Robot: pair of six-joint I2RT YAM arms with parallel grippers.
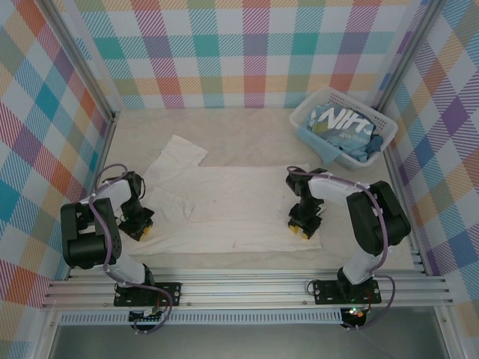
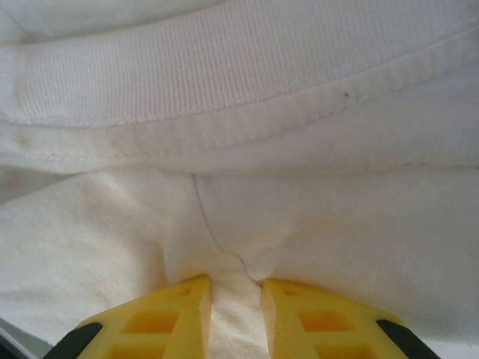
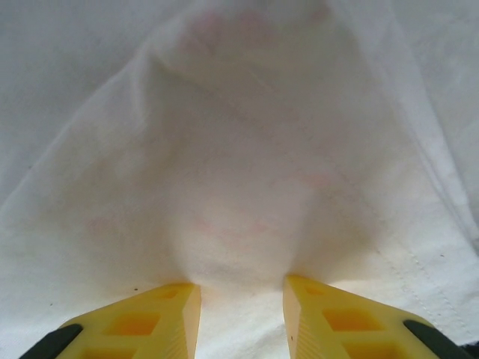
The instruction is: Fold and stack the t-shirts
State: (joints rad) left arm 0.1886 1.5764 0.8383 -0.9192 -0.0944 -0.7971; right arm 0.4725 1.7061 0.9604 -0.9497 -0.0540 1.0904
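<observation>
Down at the near edge of the table (image 1: 247, 127), both arms reach forward and low. The left claw (image 2: 236, 288) is narrow, its yellow fingers (image 2: 179, 314) parting to let go of the cream-white t-shirt (image 1: 224, 206). Just past the tips the wrist view shows a stitched seam and a ribbed band (image 2: 224, 71) running across the cloth. Over on the other side, the right claw (image 3: 241, 292) stands a little wider and it too is opening, letting go of the same shirt, with the fabric tenting up and creases fanning away from the fingers.

From above, the two claws sit at opposite ends of the shirt's near part, left one at its left edge, right one at its right edge. The shirt lies spread across the middle of the table, wrinkled, with one sleeve (image 1: 179, 152) poking out toward the far left.

Farther back, in the far right corner, there's the white slatted basket (image 1: 314, 112), and inside it the light blue t-shirt (image 1: 340, 123), crumpled, big white lettering facing up.
</observation>
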